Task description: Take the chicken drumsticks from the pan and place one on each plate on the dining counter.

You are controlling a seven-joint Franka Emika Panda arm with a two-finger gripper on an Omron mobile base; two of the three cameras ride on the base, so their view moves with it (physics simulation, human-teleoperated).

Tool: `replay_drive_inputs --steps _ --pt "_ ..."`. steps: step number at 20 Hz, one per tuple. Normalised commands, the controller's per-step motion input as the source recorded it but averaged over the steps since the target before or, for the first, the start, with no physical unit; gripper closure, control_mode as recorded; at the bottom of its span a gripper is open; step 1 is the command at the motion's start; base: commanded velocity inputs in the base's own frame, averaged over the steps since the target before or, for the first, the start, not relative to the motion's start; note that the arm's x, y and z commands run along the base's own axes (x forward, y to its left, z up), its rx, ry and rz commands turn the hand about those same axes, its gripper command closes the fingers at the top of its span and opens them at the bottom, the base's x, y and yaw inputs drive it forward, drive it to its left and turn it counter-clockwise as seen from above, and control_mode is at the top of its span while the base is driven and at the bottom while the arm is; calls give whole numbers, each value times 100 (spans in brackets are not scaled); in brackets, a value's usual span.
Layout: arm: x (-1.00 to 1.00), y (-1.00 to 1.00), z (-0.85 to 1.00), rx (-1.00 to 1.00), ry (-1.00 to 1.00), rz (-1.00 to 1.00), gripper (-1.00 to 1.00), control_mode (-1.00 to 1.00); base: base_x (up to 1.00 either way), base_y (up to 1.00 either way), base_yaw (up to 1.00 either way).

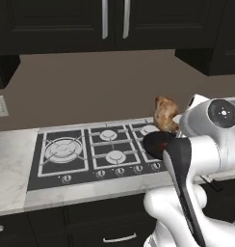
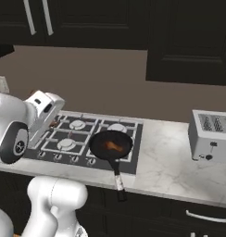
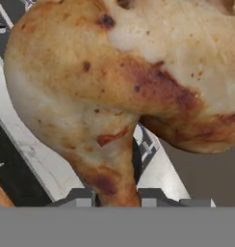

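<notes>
The gripper clenched one drumstick by its bone tip, plump end upward, above the stove; the other lay in the pan, toaster nearby.

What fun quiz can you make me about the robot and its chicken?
1. True or false: the hand is shut on a chicken drumstick, lifted above the stove.
2. What lies in the pan? A) a second drumstick B) a fried egg C) a spoon
3. Fill in: on the counter to the right of the stove stands a silver ______.

Key: 1 true. 2 A, the second drumstick. 3 toaster.
</notes>
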Motion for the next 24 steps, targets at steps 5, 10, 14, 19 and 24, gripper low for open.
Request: replay_drive_inputs --steps 5,10,14,19,24 --pt "0 0 0 0 0 0 100 100 -70 16 25" --pt "0 0 0 0 0 0 100 100 -54 15 36" --pt "0 0 0 0 0 0 100 100 -20 8 53" --pt "0 0 0 0 0 0 100 100 -4 7 65" --pt "0 0 0 0 0 0 100 100 -2 1 69"
